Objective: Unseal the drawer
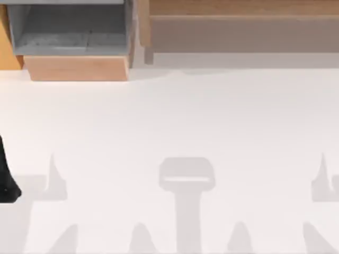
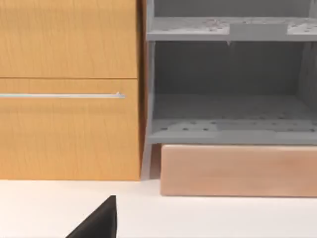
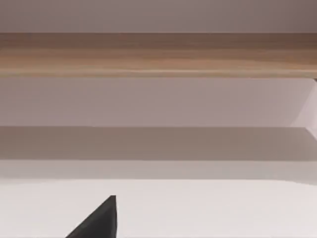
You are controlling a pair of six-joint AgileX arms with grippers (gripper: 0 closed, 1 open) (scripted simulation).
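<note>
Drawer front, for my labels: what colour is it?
Yellow-orange wood; the drawer front shows best in the left wrist view.

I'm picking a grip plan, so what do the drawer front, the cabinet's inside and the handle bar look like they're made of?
Drawer front: yellow-orange matte wood, faint grain. Cabinet interior: grey, speckled, stone-like or painted, matte. Handle bar on the drawer front: thin, silvery, probably metal.

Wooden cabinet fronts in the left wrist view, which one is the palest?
The pale wooden base board below the grey shelves; the two orange-brown wooden panels beside it are darker.
</note>
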